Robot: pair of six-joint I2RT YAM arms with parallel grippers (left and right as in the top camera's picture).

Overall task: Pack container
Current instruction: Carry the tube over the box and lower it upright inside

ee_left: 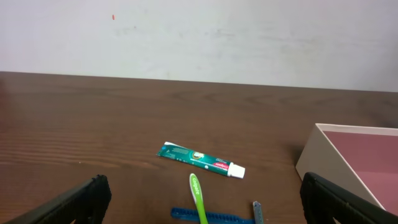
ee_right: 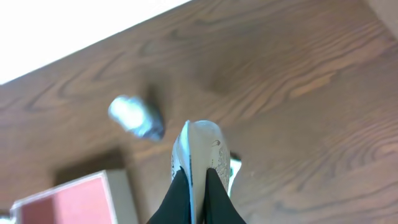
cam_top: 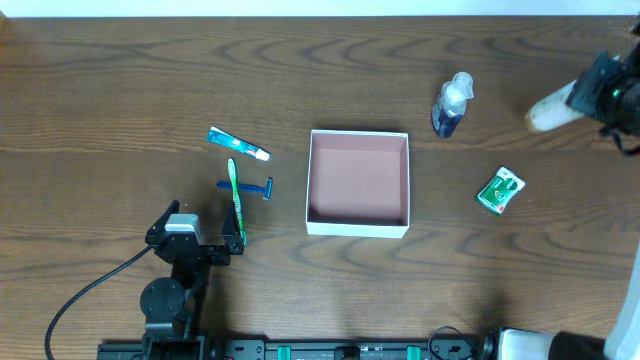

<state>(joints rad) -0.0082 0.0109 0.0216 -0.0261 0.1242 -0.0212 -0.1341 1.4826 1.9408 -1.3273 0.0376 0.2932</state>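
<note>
The container (cam_top: 358,227), a square white-walled box with a pink-brown inside, stands empty at the table's middle; it also shows in the left wrist view (ee_left: 320,155) and the right wrist view (ee_right: 118,186). My right gripper (cam_top: 592,95) is at the far right, raised, shut on a white tube (cam_top: 548,112) that sticks out to the left from its fingers (ee_right: 196,190). My left gripper (cam_top: 196,238) is open and empty at the front left, its fingers (ee_left: 205,186) spread on either side of a green toothbrush (ee_left: 199,199) lying across a blue razor (ee_left: 211,216).
A toothpaste tube (cam_top: 238,144) lies left of the container, beyond the toothbrush (cam_top: 236,200) and razor (cam_top: 250,186). A clear spray bottle (cam_top: 452,104) stands right of the container at the back. A green packet (cam_top: 500,190) lies at the right.
</note>
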